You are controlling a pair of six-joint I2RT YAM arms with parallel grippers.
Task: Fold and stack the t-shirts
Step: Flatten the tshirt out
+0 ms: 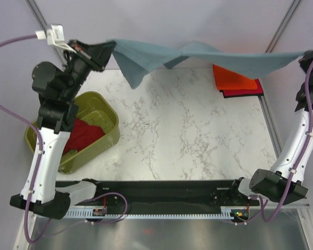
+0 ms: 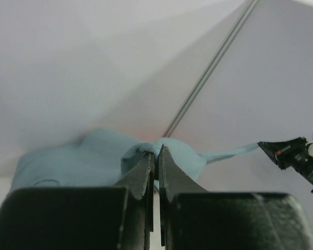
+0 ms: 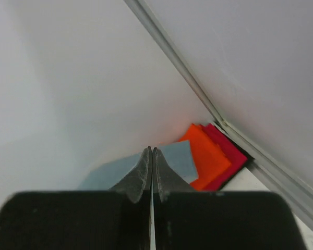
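Top external view: I have the blue-grey shirt strung up in the air along the far edge of the tabletop, stretched between my two arms. The left tool is pinched on its left end, and the right tool has its right end. The cloth sags a little in the middle, and one corner hangs down near the left tool. Under the right part of it, at the far right of the tabletop, a folded orange shirt lies on top of a folded magenta-red shirt. At the left, an olive-green tub holds a crumpled dark red shirt.

Left wrist view: my left tool is closed tight on a bunched fold of the blue-grey shirt. A thin strip of the cloth runs off to the right to the other arm's black tip.

Right wrist view: the right tool is pressed together with almost no gap. The blue-grey shirt spreads out on both sides just past the tips. Beyond it I can see the orange shirt on the magenta-red shirt, close to the corner of the enclosure.
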